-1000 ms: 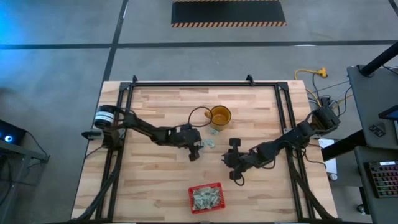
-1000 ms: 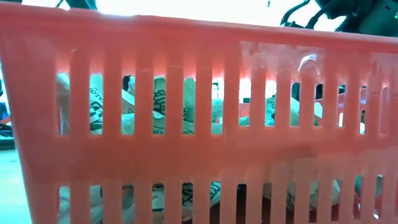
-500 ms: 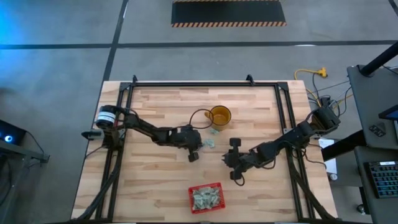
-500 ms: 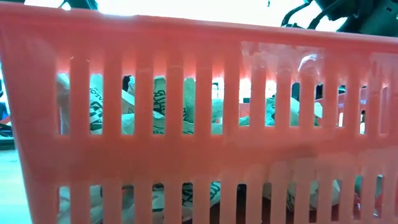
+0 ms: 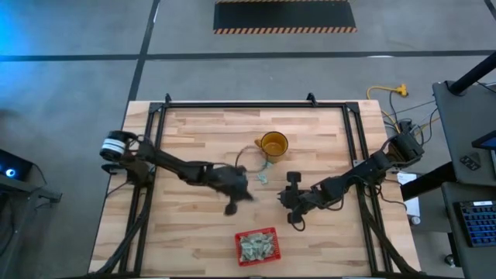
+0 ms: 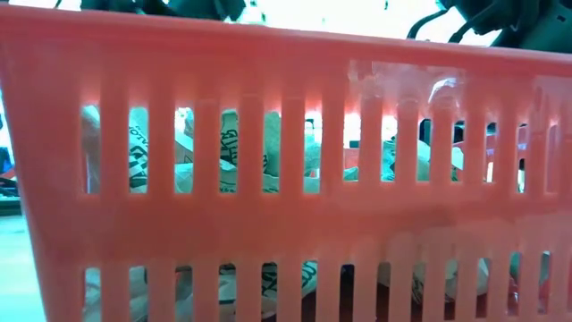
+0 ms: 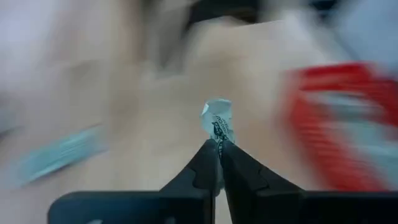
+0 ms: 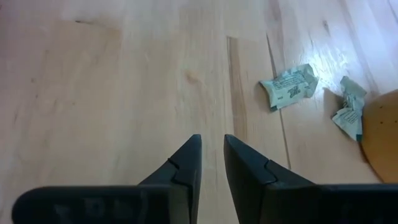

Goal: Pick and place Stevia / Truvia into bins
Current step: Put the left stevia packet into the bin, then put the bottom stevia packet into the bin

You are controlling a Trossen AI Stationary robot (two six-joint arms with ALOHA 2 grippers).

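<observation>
left fingers (image 7: pixel 219 152) pinching a packet (image 7: pixel 217 121), red basket (image 7: pixel 348 124) nearby

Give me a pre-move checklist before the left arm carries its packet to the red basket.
1. Left gripper holding a packet: ok, jaws shut on its lower edge.
2. Grip depth: not ok, only the tips pinch it.
3. Red basket reachable: ok, near the table's front edge, open on top.
4. Room in the basket: ok, packets inside sit below the rim.
5. Right gripper out of the way: ok, low over bare wood, apart from the left arm.
6. Packets left by the yellow mug: two loose packets.
</observation>
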